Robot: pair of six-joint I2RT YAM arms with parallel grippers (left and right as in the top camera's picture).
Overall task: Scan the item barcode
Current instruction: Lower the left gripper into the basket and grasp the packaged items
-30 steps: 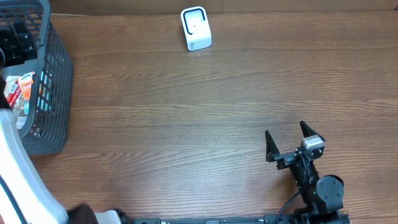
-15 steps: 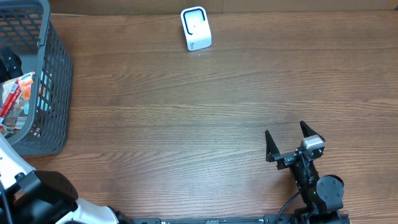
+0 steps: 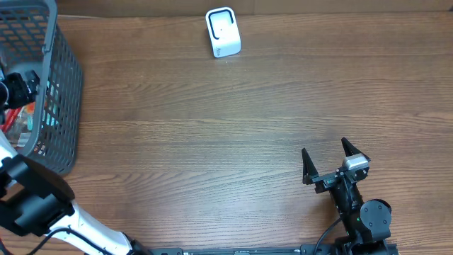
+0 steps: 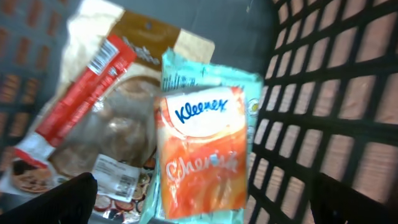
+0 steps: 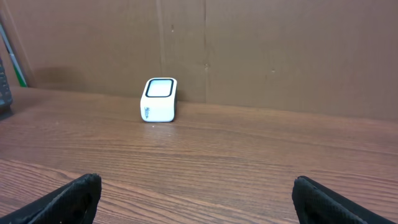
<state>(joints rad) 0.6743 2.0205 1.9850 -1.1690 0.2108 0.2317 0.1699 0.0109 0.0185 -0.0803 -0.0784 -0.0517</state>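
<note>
My left gripper hangs inside the grey basket at the table's left edge. In the left wrist view it is open above an orange and teal Kleenex tissue pack, with one black fingertip on each side and nothing held. Beside the pack lies a brown snack packet with a white barcode label and a separate red stick packet on it. The white scanner stands at the far edge of the table and also shows in the right wrist view. My right gripper rests open at the near right, facing the scanner.
The basket's mesh wall rises close on the right of the tissue pack. A brown cardboard backdrop stands behind the scanner. Bare wooden table lies between basket, scanner and right arm.
My left gripper has moved toward the near side of the basket, over the packets, and the arm's white body has swung to the lower left. The right arm has not moved.
</note>
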